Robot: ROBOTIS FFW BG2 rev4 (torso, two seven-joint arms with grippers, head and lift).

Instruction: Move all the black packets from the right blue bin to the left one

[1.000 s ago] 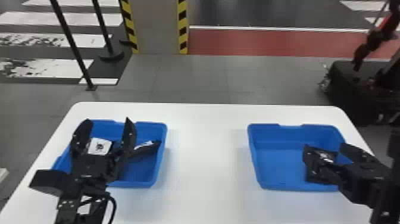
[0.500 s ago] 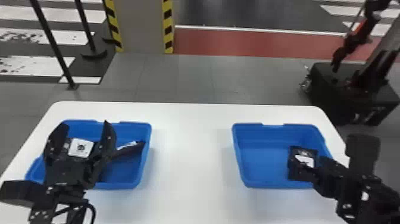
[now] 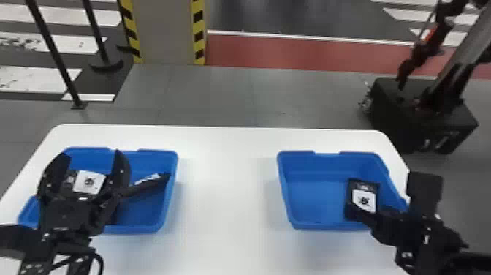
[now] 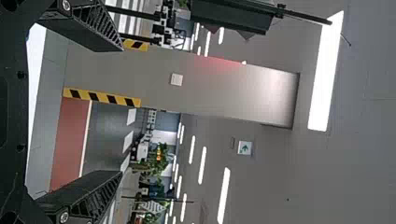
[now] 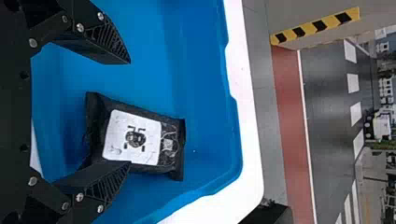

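The left gripper (image 3: 93, 161) stands open over the left blue bin (image 3: 171, 190) in the head view; in the left wrist view this gripper (image 4: 122, 109) has nothing between its spread fingers. Behind it lie a black packet with a white label (image 3: 88, 182) and a second black packet (image 3: 146, 185) leaning at the bin's right side. The right gripper (image 3: 376, 215) is at the right blue bin (image 3: 283, 183), beside a black packet (image 3: 364, 199). In the right wrist view the right gripper (image 5: 130, 112) is open, one fingertip overlapping the edge of the packet (image 5: 140, 140).
Both bins stand on a white table (image 3: 226, 190), with a wide gap between them. Beyond the table's right corner, on the floor, is a black machine base (image 3: 420, 113). Black posts (image 3: 54, 55) and a striped pillar (image 3: 166, 33) rise behind.
The head view has shifted, so bins and table appear farther left. Against the right bin, the right arm has changed its pose and more of the packet's label shows. The left gripper stays open.
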